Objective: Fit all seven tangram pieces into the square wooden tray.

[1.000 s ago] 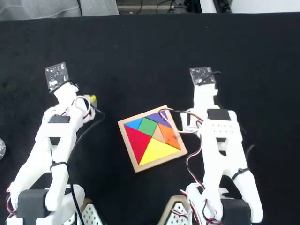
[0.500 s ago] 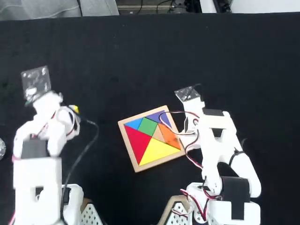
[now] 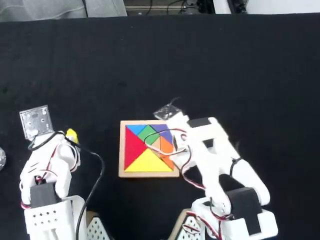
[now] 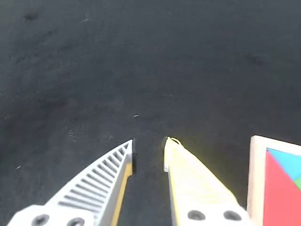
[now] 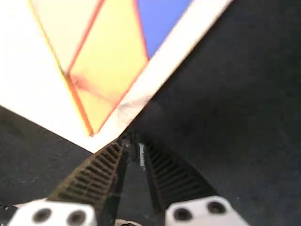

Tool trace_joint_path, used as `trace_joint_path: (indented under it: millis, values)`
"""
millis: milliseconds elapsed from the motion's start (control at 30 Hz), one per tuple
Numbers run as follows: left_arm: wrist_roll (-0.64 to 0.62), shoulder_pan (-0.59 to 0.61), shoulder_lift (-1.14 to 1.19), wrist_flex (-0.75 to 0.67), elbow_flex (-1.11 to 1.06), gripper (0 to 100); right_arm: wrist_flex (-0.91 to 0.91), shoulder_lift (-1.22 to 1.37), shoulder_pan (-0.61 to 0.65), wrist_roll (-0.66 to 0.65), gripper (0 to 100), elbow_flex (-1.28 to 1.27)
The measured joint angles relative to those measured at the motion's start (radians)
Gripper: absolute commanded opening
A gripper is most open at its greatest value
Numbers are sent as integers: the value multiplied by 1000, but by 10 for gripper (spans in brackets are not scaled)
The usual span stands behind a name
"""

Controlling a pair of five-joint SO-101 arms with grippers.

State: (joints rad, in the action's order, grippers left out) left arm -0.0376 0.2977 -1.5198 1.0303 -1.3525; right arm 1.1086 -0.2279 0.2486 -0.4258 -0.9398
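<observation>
Square wooden tray (image 3: 121, 150) with tangram pieces (image 3: 134, 150) (red, yellow, blue, green visible): corner just ahead of right jaws, nearly pressed together; rim beside left jaws, slightly spread.

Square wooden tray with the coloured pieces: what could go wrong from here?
The right gripper sits at a corner of the square wooden tray; any sideways move could shove it and jolt the pieces. Red and white cables of the right arm hang above the tray; they might catch on it.
</observation>
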Motion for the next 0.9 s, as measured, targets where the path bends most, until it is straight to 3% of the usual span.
trace_joint_path:
  millis: [133,267,500,667,900]
  values:
    - [12,12,-15,-43,-37,124,44,-3,3,28,11,37]
    - [104,15,-15,-48,-37,124,167,-147,-71,72,11,163]
    - [170,-60,-17,-48,190,120,273,-717,-83,109,11,468]
    - [173,-95,-23,-44,358,120,299,-1079,-84,109,11,494]
    - [173,-100,-101,178,661,121,308,-1445,-84,109,14,476]
